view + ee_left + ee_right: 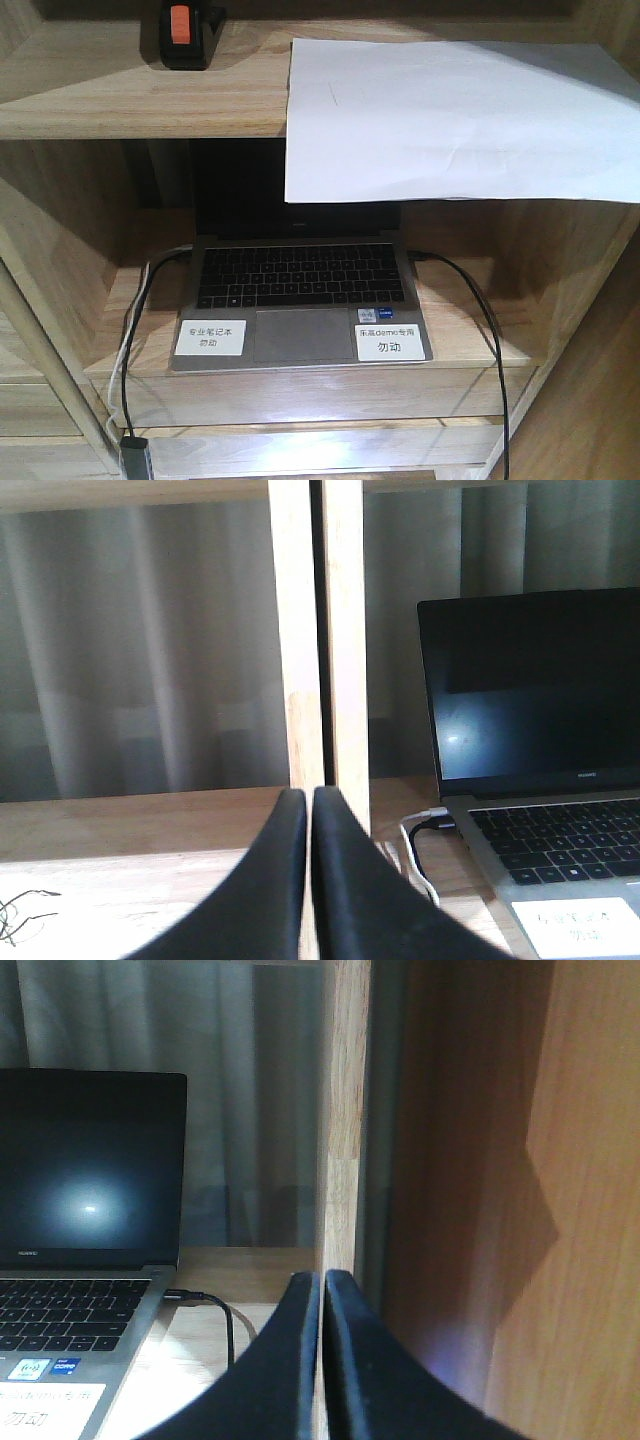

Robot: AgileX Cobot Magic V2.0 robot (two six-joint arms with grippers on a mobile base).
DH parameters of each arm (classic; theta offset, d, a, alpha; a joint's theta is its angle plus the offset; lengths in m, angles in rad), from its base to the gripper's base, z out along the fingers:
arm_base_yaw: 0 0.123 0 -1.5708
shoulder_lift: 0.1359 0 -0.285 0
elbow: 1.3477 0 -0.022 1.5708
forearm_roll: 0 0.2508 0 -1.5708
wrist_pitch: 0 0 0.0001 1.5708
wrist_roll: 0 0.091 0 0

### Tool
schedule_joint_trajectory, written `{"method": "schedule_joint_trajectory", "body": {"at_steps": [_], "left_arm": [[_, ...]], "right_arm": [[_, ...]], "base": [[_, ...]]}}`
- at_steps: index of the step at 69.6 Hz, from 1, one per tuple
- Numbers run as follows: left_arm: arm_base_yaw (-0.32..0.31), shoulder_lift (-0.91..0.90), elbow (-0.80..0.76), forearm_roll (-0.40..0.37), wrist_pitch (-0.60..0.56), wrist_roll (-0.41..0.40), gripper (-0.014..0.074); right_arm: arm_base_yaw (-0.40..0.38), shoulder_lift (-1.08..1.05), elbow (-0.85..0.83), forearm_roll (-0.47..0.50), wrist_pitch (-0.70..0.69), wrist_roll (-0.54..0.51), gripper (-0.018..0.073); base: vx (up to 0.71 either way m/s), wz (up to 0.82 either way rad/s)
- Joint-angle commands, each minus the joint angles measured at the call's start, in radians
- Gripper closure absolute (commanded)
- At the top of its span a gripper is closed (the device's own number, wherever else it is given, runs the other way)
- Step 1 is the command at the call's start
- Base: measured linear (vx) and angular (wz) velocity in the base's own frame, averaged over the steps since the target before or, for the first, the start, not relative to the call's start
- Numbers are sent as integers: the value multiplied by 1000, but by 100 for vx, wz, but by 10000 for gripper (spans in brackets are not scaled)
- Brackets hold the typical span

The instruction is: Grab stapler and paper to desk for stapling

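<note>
Two hands show, each with its black fingers pressed together and holding nothing. The left hand (310, 792) points at a pale wooden left post (295, 630) just left of the laptop (540, 690). The right hand (323, 1275) points at a right post (345, 1110) just right of it.

The laptop lies open on the lower shelf (470, 335) with its screen dark. A white label (211, 336) sits left of the touchpad and another label (388, 341) sits right of it. A black cable (480, 300) leaves the laptop's right side and drops over the shelf's front edge. More cables (135, 330), black and white, hang from its left side.

Above and further back, on the upper shelf (120, 100), the stapler (188, 35) sits at the left with its orange patch facing out. The paper (450, 120) lies to its right on the same shelf, not touching it. The paper's front part hangs over the edge and hides the upper right of the laptop screen.
</note>
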Motion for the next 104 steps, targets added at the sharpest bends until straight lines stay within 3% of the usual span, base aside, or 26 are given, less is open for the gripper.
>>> {"method": "schedule_joint_trajectory", "body": {"at_steps": [1, 20, 32, 38, 48, 72, 95, 104], "left_arm": [[-6, -13, 18, -8, -75, -7, 603], [-6, -13, 18, -8, -106, -7, 603], [-6, -13, 17, -8, -363, -9, 603], [-6, -13, -7, -8, -444, -69, 603], [-6, 17, -145, -8, -328, -97, 603], [-6, 329, -537, -8, 149, -82, 603], [-6, 427, -549, -8, 138, -84, 603], [-6, 427, -549, -8, 78, -84, 598]], "right_arm": [[-5, -15, 4, -2, -72, 2, 568], [-5, -15, 4, -2, -72, 2, 568], [-5, -15, 4, -2, -72, 2, 568], [-5, -15, 4, -2, -72, 2, 568], [-5, -15, 4, -2, -72, 2, 568], [-5, -15, 4, -2, -72, 2, 568], [-5, -15, 4, -2, -72, 2, 568], [-5, -15, 4, -2, -72, 2, 568]], "base": [[0, 0], [0, 0], [0, 0], [0, 0], [0, 0], [0, 0], [0, 0], [0, 0]]}}
